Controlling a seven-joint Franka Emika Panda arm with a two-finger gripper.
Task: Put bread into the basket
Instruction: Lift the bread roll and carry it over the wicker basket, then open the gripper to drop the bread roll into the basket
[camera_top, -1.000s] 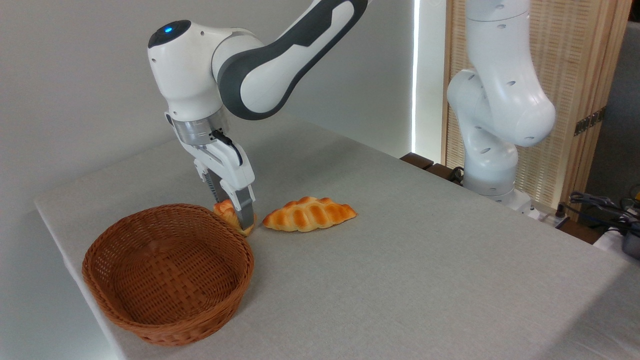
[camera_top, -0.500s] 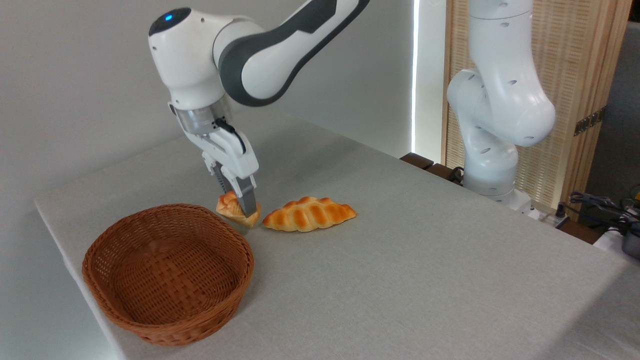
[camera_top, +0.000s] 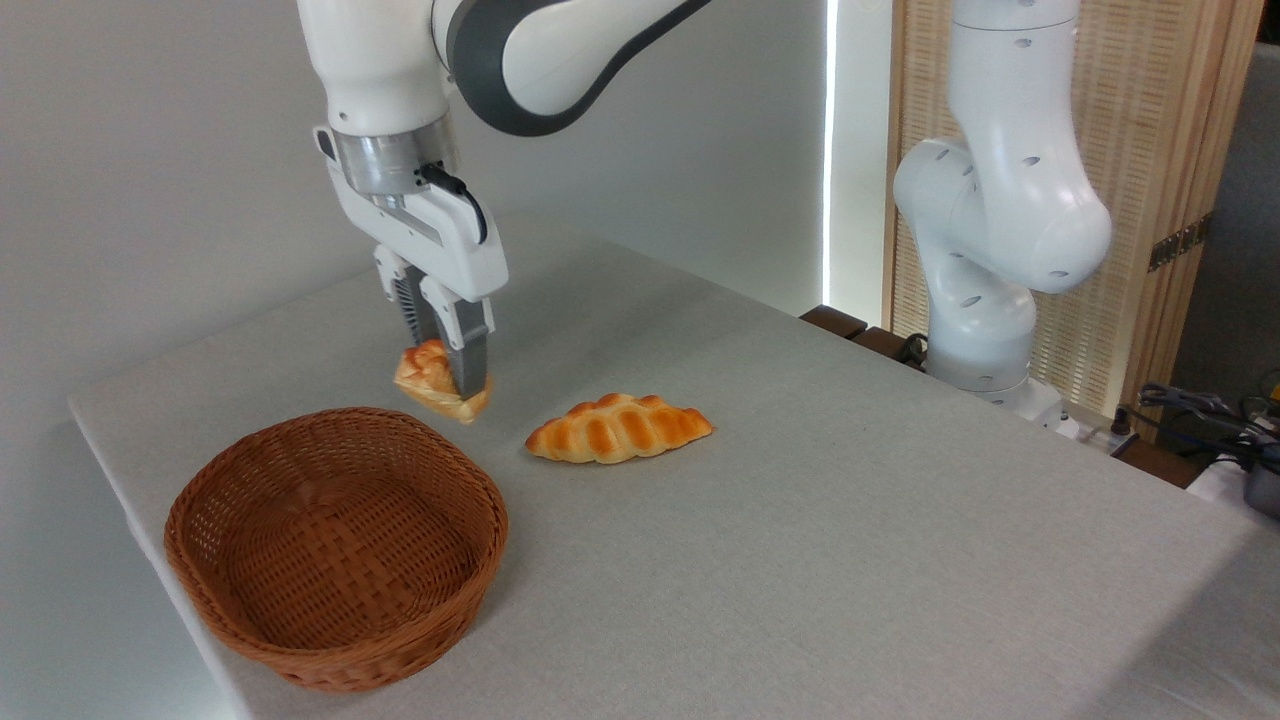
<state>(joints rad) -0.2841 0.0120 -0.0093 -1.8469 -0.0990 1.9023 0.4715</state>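
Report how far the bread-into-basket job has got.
Done: the small chunky golden-orange bread is gripped and held clear of the grey table. In hand: the end effector holds it above the table, just beyond the far rim of the round reddish-brown wicker basket. Left: carry it over the basket, which holds nothing yet, and release. The longer braided golden loaf lies untouched.

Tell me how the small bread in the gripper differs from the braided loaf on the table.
The small bread is short and chunky; the braided loaf is longer with pointed ends. The small bread hangs tilted in the gripper, clear of the table; the braided loaf lies flat on it. Both are golden-orange with browned ridges.
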